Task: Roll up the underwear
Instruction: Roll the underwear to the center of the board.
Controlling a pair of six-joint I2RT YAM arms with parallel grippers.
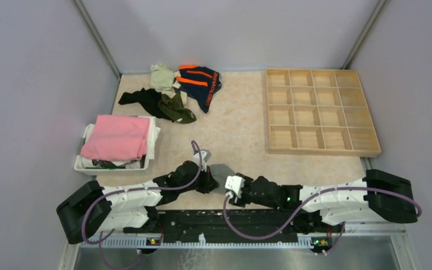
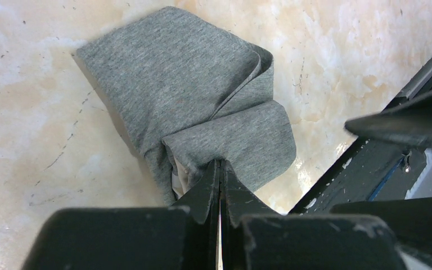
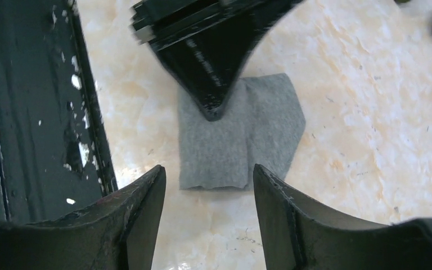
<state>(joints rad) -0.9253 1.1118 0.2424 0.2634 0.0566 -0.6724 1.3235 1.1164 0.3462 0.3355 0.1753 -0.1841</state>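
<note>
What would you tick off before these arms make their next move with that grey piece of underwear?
1. Left gripper has hold of the grey underwear: ok, jaws shut on a fold at its edge.
2. Right gripper free to help: ok, open, empty, hovering by the cloth.
3. Underwear rolled: not ok, only loosely folded on the table.
4. Pinch catches every layer: cannot tell.
5. Wooden compartment tray has room: ok, no compartment filled.
6. Navy-and-orange underwear out of the way: ok, far side of the table.
</note>
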